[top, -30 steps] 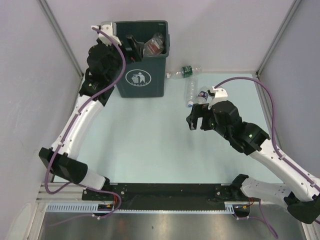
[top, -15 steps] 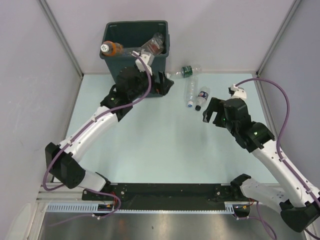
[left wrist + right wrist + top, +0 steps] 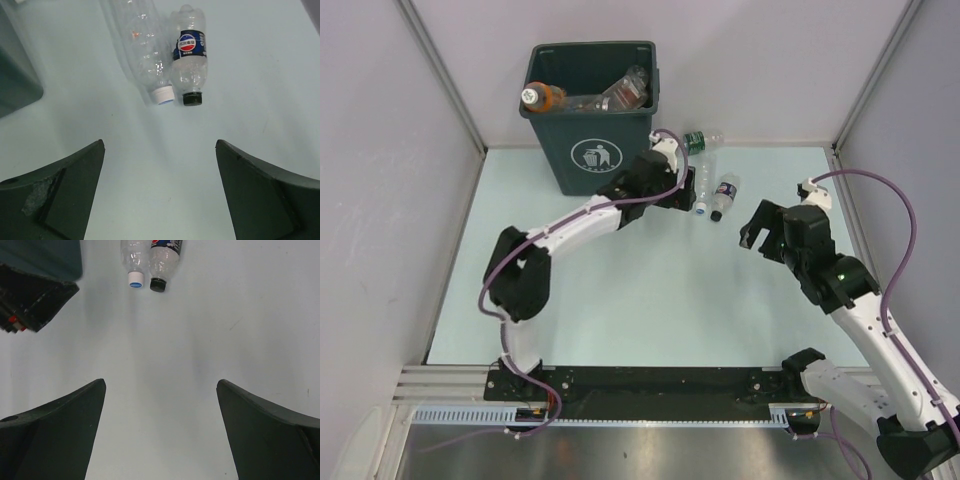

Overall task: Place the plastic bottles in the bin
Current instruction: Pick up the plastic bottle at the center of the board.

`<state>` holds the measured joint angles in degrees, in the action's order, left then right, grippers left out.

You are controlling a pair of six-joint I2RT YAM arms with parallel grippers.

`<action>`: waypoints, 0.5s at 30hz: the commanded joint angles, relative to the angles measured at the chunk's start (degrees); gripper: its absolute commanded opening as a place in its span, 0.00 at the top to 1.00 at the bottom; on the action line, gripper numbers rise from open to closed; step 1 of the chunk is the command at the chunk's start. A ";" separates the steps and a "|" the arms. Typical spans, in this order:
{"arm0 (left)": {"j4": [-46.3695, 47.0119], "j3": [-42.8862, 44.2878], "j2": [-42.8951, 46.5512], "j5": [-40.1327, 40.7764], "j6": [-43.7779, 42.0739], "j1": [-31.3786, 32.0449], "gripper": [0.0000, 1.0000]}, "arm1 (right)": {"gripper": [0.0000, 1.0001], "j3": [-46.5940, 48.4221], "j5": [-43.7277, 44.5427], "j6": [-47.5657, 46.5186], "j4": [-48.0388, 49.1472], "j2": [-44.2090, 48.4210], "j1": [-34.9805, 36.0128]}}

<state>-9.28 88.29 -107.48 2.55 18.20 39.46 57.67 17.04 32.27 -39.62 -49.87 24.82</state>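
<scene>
Found left jaws and right jaws spread wide, empty. Noted clear bottle (image 3: 144, 50) touching blue-labelled bottle (image 3: 190, 70) on tabletop (image 3: 150, 165).

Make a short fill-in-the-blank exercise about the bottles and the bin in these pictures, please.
1. On the table, outside the bin, lie ____ bottles.
2. The blue-labelled bottle has a ____ cap.
3. The pictogram on the bin is ____.
Missing words: three, black, white.
</scene>
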 commanded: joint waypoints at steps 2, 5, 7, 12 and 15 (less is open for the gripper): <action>-3.19 13.03 -9.48 2.28 4.47 0.09 0.04 | 0.02 -1.07 -0.51 1.74 -0.37 1.26 -0.74; -6.18 21.90 -16.78 3.95 5.97 0.00 0.04 | 0.03 -1.51 -0.86 2.53 -0.64 1.87 -0.91; -7.06 27.79 -21.34 4.31 6.50 0.09 0.04 | 0.03 -1.68 -0.69 2.80 -1.16 2.40 -1.00; -8.56 36.06 -27.69 4.93 8.26 0.00 0.03 | 0.03 -2.30 0.71 3.15 -1.87 3.37 -1.18; -7.60 36.86 -29.80 3.70 9.49 0.00 0.02 | 0.03 -2.47 1.33 2.89 -1.96 3.20 -1.44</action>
<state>-16.82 121.38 -135.24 6.33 24.75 39.46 55.33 16.36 34.54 -41.23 -47.24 23.79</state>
